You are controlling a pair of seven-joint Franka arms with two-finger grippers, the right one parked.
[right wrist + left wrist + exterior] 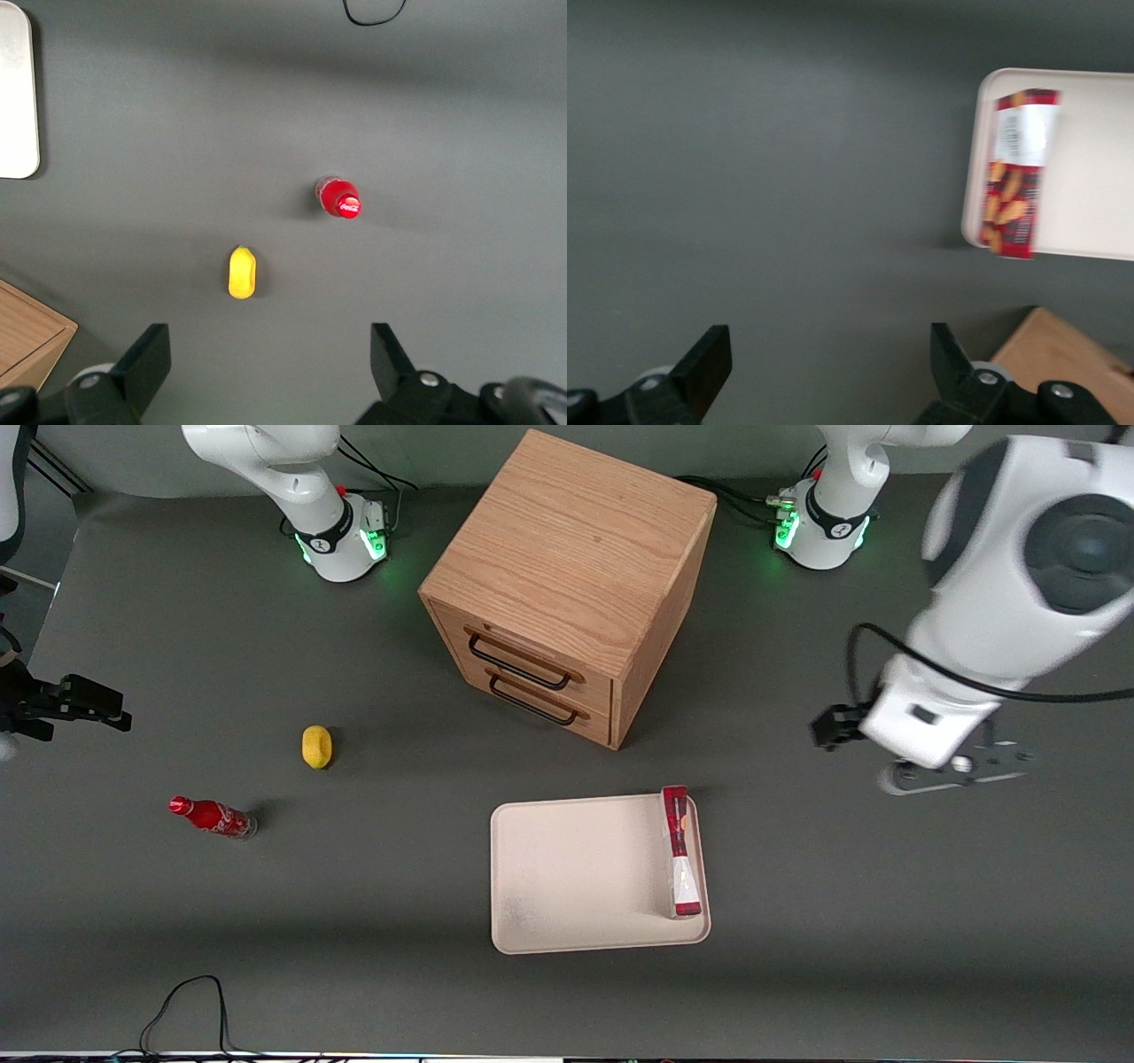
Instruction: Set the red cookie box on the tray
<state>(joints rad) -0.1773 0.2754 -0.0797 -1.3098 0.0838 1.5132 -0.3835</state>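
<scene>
Left gripper (pixel 824 376), jaws apart and empty, hangs above bare surface (pixel 842 921) toward the working arm's end, well apart from the tray (pixel 567 868). The red cookie box (pixel 680 852) lies flat in the tray along its rim. Placement appears complete; a good retreat lifts clear without brushing the wooden drawer cabinet (pixel 567 576).

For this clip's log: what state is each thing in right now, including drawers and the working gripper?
red cookie box: lying on the tray along its edge toward the working arm.
tray: flat on the table, holding only the box.
gripper: open, empty, above bare table.
cabinet: both drawers closed.
cola bottle: lying on its side.
</scene>
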